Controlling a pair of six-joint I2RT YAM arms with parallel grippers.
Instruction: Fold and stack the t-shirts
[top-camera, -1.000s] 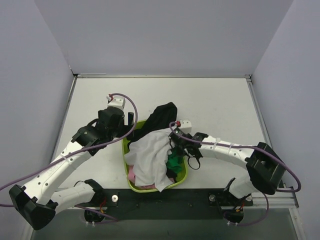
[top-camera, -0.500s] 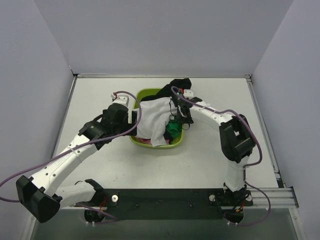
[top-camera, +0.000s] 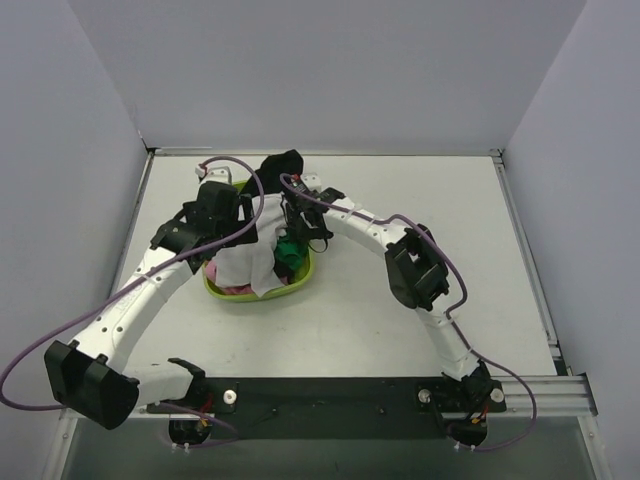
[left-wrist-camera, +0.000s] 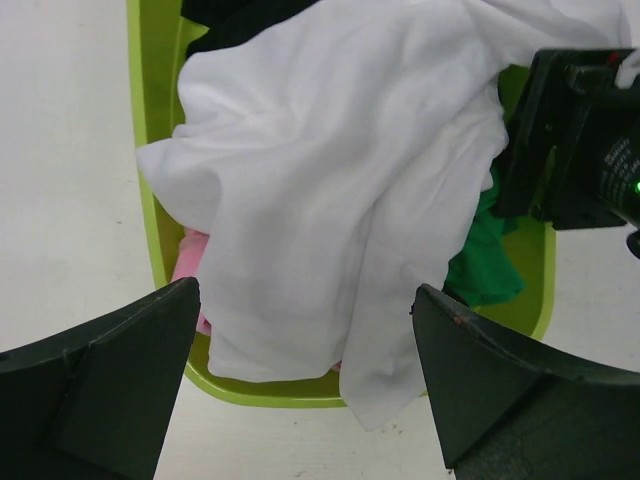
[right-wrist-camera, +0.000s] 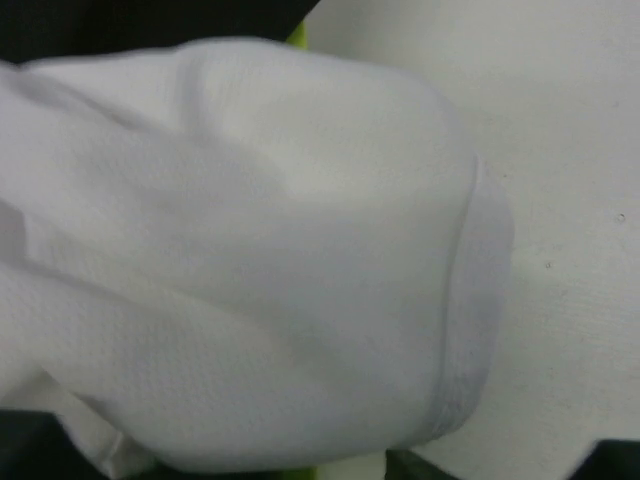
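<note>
A lime green basket sits at the far left-middle of the table, piled with t-shirts. The large white t-shirt drapes over its front rim. A black one hangs over the far side, with a green one and a pink one underneath. My left gripper is open wide just short of the white t-shirt, holding nothing. My right gripper is at the pile's right side. White cloth covers most of its view, and the open jaw tips show at the bottom corners.
The basket rim runs along the left of the left wrist view, with bare table beyond it. The right gripper body shows at the right of that view. Grey walls close in the table's back and sides.
The basket with its shirts has slid from near the arm bases to the far side of the table and then leftward. Both arms have stretched out with it.
</note>
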